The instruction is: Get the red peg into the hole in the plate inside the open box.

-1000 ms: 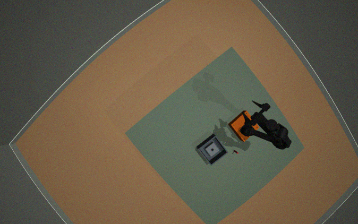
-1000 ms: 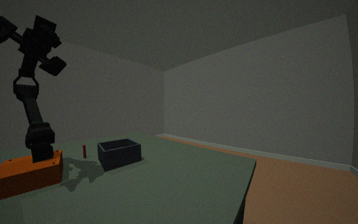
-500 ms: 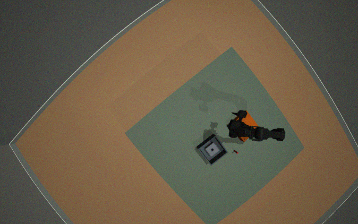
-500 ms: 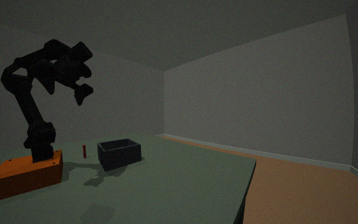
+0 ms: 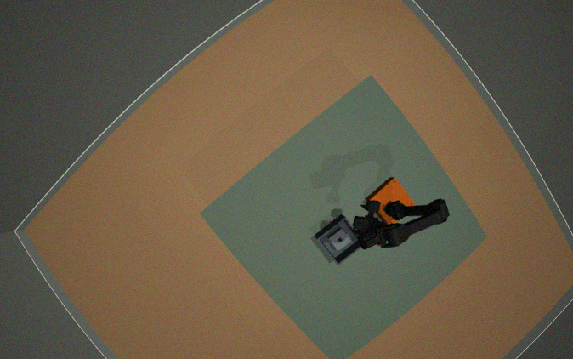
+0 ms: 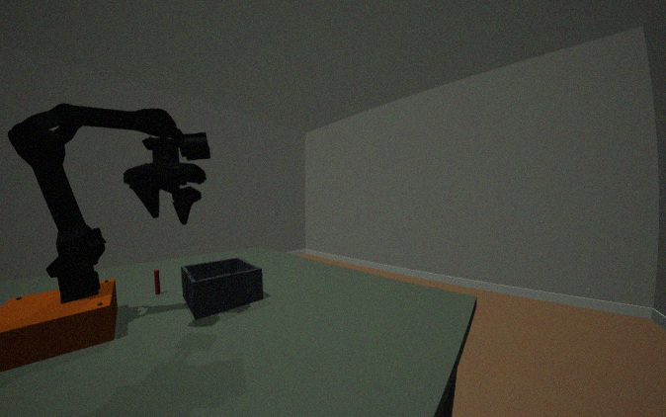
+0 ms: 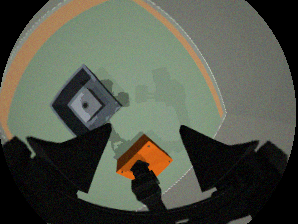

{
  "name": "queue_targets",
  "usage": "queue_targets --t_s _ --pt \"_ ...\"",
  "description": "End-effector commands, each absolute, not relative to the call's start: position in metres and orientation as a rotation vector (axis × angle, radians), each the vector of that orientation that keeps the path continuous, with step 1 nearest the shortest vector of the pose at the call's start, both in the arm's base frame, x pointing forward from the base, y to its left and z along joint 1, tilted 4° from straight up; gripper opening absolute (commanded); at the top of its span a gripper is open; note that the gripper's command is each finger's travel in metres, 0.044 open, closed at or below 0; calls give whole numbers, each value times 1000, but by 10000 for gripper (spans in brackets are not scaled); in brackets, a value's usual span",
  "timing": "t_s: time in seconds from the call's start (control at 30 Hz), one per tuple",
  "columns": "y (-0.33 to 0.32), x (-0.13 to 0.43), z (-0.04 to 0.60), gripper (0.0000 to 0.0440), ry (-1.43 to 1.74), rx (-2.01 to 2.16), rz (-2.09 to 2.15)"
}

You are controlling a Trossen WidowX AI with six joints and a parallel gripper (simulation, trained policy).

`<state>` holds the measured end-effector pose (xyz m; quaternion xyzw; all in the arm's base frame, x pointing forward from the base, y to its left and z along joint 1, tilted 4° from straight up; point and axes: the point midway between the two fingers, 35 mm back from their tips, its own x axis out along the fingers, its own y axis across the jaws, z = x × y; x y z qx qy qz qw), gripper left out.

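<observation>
Holding our pincer (image 6: 170,220) (image 7: 146,128) spread and unladen above the counter (image 6: 321,336) (image 7: 150,30) (image 5: 272,230), we see the red peg (image 6: 157,282) (image 5: 379,244) standing upright outside the open box (image 6: 228,295) (image 5: 327,247) (image 7: 62,102), near its wall.

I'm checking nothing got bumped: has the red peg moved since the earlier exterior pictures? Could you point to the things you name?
No; the red peg (image 6: 157,282) stands upright at the same spot beside the box (image 6: 224,294).
</observation>
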<state>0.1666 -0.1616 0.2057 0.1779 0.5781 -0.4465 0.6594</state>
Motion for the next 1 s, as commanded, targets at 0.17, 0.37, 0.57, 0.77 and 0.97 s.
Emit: queue_targets --t_s 0.17,0.37,0.57,0.77,0.97 --pt "-111 199 178 440 1395 419 -939" --pt "-72 213 163 440 1446 419 -911" --pt "-34 217 148 440 1494 413 -903" --pt "2 214 135 440 1538 402 -916" --pt "34 205 120 440 1574 382 -941"
